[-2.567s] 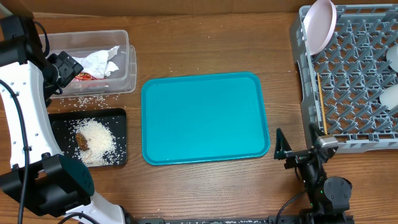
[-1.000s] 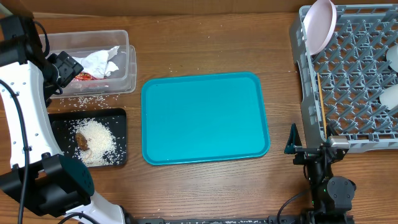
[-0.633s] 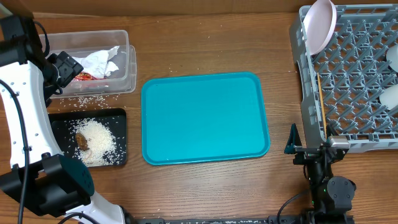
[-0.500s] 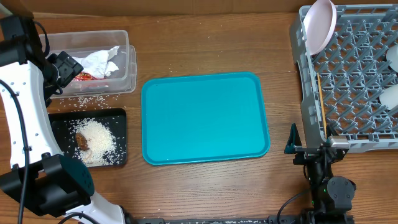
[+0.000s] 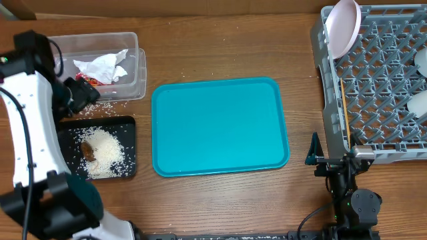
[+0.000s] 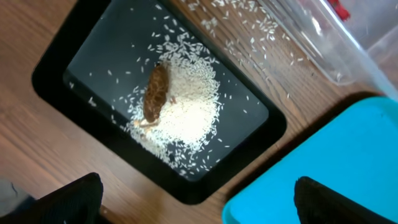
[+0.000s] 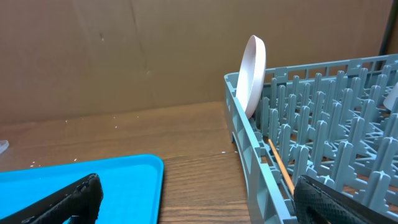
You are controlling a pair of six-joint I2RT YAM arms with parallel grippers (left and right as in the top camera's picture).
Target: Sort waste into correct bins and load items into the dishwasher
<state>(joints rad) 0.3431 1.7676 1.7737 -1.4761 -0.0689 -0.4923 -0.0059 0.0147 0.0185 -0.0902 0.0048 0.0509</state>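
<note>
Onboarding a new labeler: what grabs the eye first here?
The big teal tray lies bare mid-table. Left of it, a black tray holds a white rice pile with a brown lump, loose grains strewn on the wood nearby. At right, a white plate stands on edge in the far corner of the grey dish rack.

Your left arm (image 5: 30, 133) stands as a long white link rising from its base at the near left edge. It bends at the top, and the dark wrist folds back toward the middle. That leaves your left gripper (image 5: 81, 95) pointing downward. In the left wrist view its two dark fingers (image 6: 68, 202) sit at the bottom corners, spread wide with nothing between them.

Your right arm (image 5: 350, 200) is tucked low at the near right edge. Your right gripper (image 5: 335, 155) is aimed roughly level, away from the base. Its fingers (image 7: 62, 202) are also spread wide and hold nothing.
</note>
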